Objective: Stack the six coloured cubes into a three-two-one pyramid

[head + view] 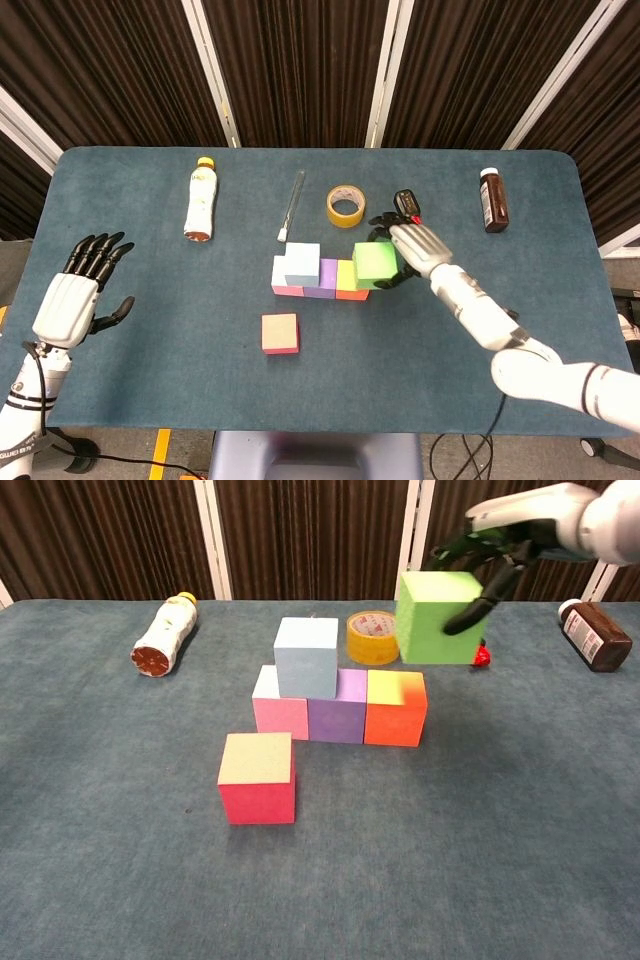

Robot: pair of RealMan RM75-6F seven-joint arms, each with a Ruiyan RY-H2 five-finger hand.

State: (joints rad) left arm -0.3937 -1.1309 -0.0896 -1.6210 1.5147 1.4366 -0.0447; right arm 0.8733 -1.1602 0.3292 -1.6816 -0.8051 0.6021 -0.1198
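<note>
The right hand [500, 542] grasps the green cube [437, 617] in the air, just above and to the right of the orange cube [395, 710] at the row's right end, toward the desk's far edge. The step is the second tier: judging by the gap beside the light blue cube [306, 658], the green cube must shift left and lower onto the orange cube. The left hand [72, 297] hangs spread and empty near the desk's left edge

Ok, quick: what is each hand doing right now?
Left hand: open, fingers apart, holding nothing.
Right hand: holding the green cube in the air.
</note>
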